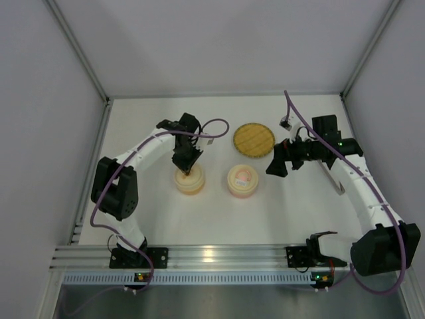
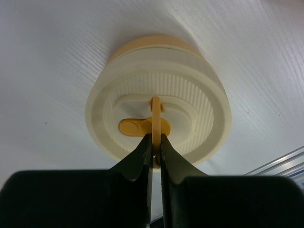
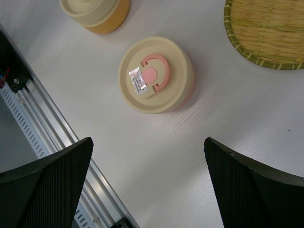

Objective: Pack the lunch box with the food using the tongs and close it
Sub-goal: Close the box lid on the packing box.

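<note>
The orange round lunch box (image 1: 189, 181) stands left of centre with its cream ribbed lid (image 2: 156, 85) on top. My left gripper (image 2: 156, 142) (image 1: 186, 167) comes down on it from above, shut on the lid's upright orange handle loop (image 2: 156, 114). A second, pink-handled lunch box (image 1: 242, 181) (image 3: 156, 75) stands closed beside it. My right gripper (image 1: 273, 166) (image 3: 148, 142) hangs open above bare table to the right of the pink box, holding nothing. A slim grey strip (image 1: 332, 181), which looks like the tongs, lies partly under the right forearm. The food is out of view.
A round woven plate (image 1: 254, 138) (image 3: 270, 33) lies behind the pink box with nothing seen on it. An aluminium rail (image 1: 219, 256) runs along the near edge. Grey walls enclose the table on three sides.
</note>
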{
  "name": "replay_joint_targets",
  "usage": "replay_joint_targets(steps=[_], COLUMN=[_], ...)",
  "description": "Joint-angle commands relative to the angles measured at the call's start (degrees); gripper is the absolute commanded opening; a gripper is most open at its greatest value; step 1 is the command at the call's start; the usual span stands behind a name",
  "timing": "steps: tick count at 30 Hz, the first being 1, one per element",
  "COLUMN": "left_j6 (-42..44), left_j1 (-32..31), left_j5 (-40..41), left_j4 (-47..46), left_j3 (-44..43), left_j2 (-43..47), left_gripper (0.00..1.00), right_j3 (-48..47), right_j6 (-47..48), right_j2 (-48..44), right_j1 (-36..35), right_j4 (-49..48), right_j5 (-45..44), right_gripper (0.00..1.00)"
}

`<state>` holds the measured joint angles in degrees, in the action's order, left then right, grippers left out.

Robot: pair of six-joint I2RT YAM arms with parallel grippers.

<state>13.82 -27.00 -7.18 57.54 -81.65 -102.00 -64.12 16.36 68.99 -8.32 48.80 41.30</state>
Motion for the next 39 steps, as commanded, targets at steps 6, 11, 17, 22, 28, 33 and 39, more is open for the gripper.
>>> replay_joint_targets(steps=[6,11,17,22,28,33,39], left_j6=[-1.3,-0.8,-1.5,-3.0,-4.7,-5.3,-4.9], left_j1=[-0.2,-0.2,-1.0,-4.2,-6.7,-8.6,-11.5], left_j5=[1.9,1.2,2.1,6.5,12.5,17.3,23.1], left_j4=[-0.9,-1.4,-3.3,-6.7,-10.0,-11.1,-11.7], left_j3=[-1.0,1.6,3.5,7.8,11.1,12.3,12.7], left_j2=[6.0,5.3,5.3,6.2,7.1,7.9,10.1], left_gripper=[0.00,0.00,0.00,0.00,0.00,0.00,0.00], right_j3=[0.3,0.0,0.0,0.0,0.3,0.5,0.4], right_j6=[0.3,0.0,0.3,0.1,0.2,0.0,-0.1], right_j2=[-1.1,-0.6,-0.6,-0.4,-0.6,-0.6,-0.5], right_j1=[1.0,1.0,1.0,1.0,1.0,1.0,1.0], right_j4=[-2.8,-3.1,-3.1,-3.3,-3.3,-3.4,-3.5], right_j5=[1.3,1.6,1.6,1.6,1.4,1.4,1.6], right_gripper=[0.99,0.99,0.99,0.99,0.99,0.99,0.99])
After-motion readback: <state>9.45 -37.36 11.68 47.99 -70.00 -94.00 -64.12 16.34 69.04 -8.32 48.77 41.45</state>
